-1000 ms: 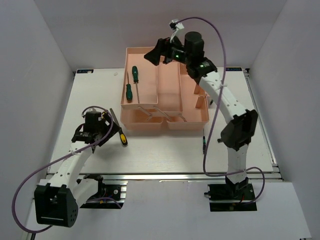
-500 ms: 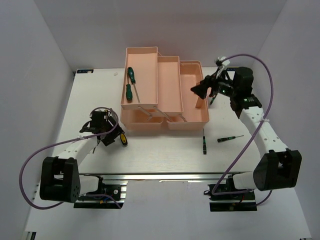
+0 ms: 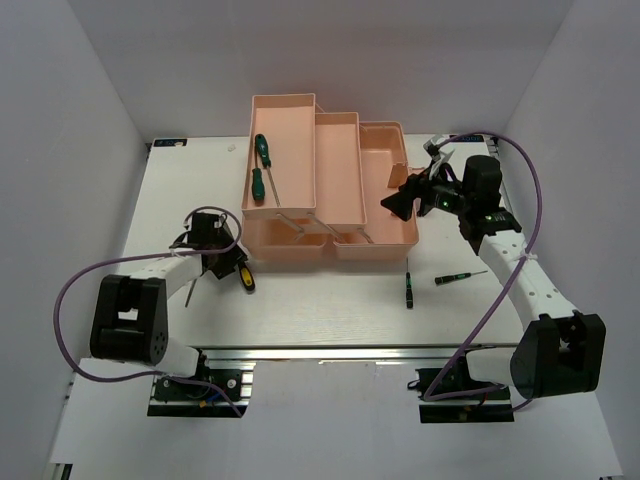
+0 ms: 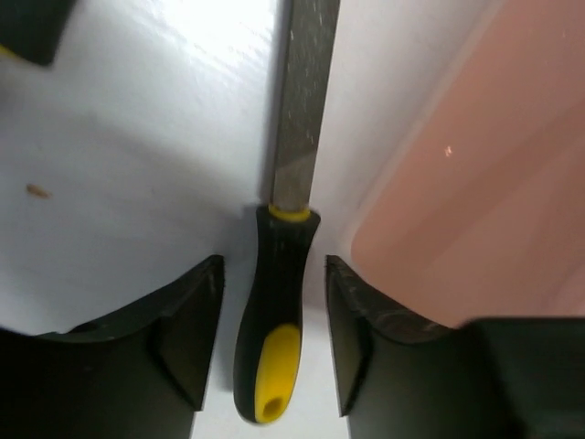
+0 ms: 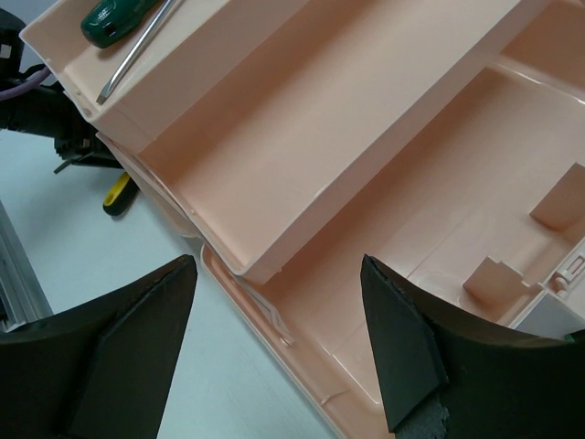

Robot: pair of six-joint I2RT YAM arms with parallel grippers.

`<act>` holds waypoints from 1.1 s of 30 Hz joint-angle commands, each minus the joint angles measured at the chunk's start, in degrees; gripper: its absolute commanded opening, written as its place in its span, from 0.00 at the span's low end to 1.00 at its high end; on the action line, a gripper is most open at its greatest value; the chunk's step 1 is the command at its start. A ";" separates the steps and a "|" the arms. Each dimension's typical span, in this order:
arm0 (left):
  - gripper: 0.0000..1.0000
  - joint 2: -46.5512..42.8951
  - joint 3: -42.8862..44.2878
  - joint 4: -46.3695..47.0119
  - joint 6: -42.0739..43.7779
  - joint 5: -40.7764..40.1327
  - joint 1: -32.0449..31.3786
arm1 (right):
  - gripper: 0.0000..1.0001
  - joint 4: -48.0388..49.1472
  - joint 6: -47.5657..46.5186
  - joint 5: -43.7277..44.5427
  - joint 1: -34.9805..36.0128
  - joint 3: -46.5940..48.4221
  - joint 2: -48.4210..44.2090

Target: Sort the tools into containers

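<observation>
A yellow-and-black handled tool (image 4: 274,311) with a flat steel shaft (image 4: 302,101) lies on the table by the front left corner of the pink toolbox (image 3: 385,240). My left gripper (image 4: 272,329) is open, its jaws on either side of the handle with gaps on both sides; it also shows in the top view (image 3: 222,262). Two green-handled screwdrivers (image 3: 260,168) lie in the toolbox's left tray. My right gripper (image 5: 279,274) is open and empty above the toolbox's right compartment (image 5: 475,210). Two small precision screwdrivers (image 3: 408,288) (image 3: 460,277) lie on the table in front of the toolbox.
The toolbox's trays are fanned open, the middle tray (image 3: 338,170) with nothing in it. White walls enclose the table on three sides. A metal rail (image 3: 330,352) runs along the near edge by the arm bases.
My right arm has swung from above the toolbox's back to its right side and dropped lower. My left gripper has moved down to the yellow-and-black tool's handle. One green screwdriver's handle has shifted slightly left in the tray; the other tools have not moved.
</observation>
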 commanded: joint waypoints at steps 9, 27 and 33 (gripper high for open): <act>0.57 1.36 1.36 -17.85 1.91 -9.64 0.11 | 0.78 3.70 2.06 0.15 -0.33 -2.30 -1.49; 0.54 1.16 3.20 -18.83 7.00 -12.19 0.02 | 0.77 5.81 4.96 -1.25 -0.51 -3.35 -0.88; 0.57 7.31 6.01 -17.60 10.17 -13.07 0.02 | 0.78 5.46 4.79 -0.55 -0.68 -4.23 -2.55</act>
